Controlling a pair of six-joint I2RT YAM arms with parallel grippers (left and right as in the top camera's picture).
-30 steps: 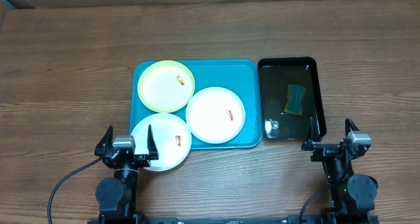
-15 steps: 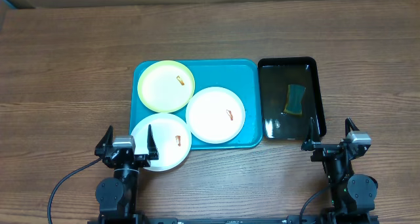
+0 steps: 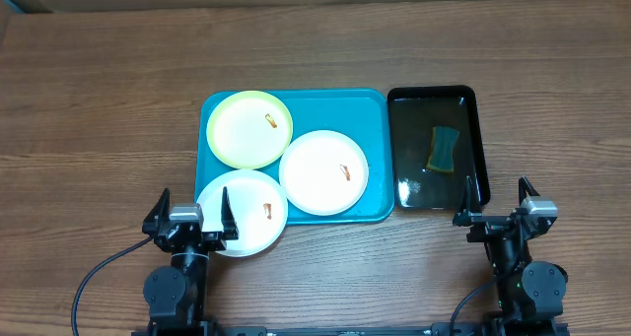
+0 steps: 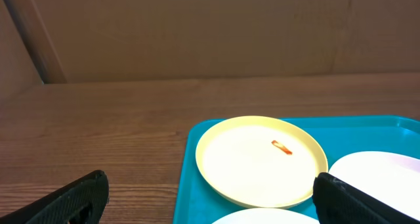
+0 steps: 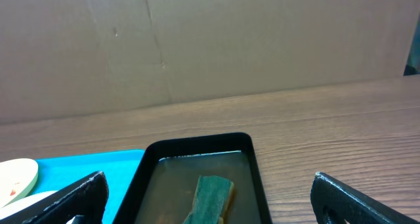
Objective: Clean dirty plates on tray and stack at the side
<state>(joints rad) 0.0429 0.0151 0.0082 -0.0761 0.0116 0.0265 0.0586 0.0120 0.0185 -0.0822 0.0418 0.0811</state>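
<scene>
Overhead tray: your turquoise tray [image 3: 345, 109] sits mid-frame, black tray [image 3: 432, 89] with sponge [image 3: 443, 148] just right of it
Plates: yellow-green plate [image 3: 245, 131] upper left, centre white plate [image 3: 317, 176], lower white plate [image 3: 254, 230] overhanging the bottom-left rim; all smeared
Left gripper [image 3: 192, 218]: wide, empty, lower left
Right gripper [image 3: 496, 210]: wide, empty, lower right

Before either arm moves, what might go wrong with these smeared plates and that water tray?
1. The round white plate nearest the open left gripper overhangs the turquoise plastic tray's front rim; a clumsy approach may tip it or push it off.
2. The narrow black tray holds water and a green sponge; if the open right gripper lifts it soaked, it could drip onto the wooden table.
</scene>
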